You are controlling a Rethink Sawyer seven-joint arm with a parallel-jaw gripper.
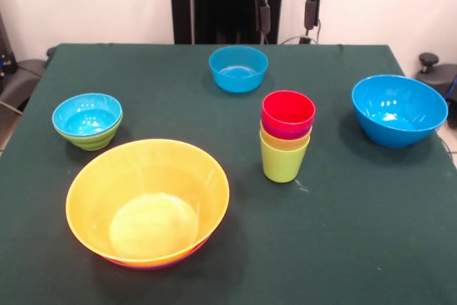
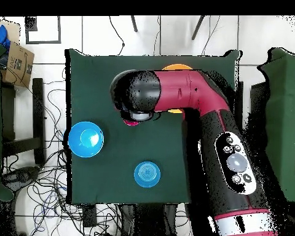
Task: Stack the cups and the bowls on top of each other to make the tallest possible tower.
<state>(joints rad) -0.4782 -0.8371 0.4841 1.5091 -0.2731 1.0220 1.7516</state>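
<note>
The tower (image 1: pixel 285 137) is a nest of cups: lime green lowest, then yellow, purple, and red on top. My gripper (image 1: pixel 288 13) hangs high behind and above it, open, with nothing between its fingers. A large yellow-orange bowl (image 1: pixel 148 201) sits at the front on a purple bowl (image 1: pixel 166 262), of which only a rim sliver shows. One small blue bowl (image 1: pixel 86 114) rests inside the green bowl (image 1: pixel 93 139) at the left. Another small blue bowl (image 1: pixel 238 68) stands at the back, and the large blue bowl (image 1: pixel 398 108) at the right. In the overhead view the arm (image 2: pixel 174 92) hides most of the tower (image 2: pixel 131 123).
The dark green table (image 1: pixel 357 233) ends close beyond the large blue bowl. From above, the large blue bowl (image 2: pixel 85 139) and small blue bowl (image 2: pixel 147 174) show beside the arm. Cables and a cardboard box (image 2: pixel 18 61) lie on the floor around the table.
</note>
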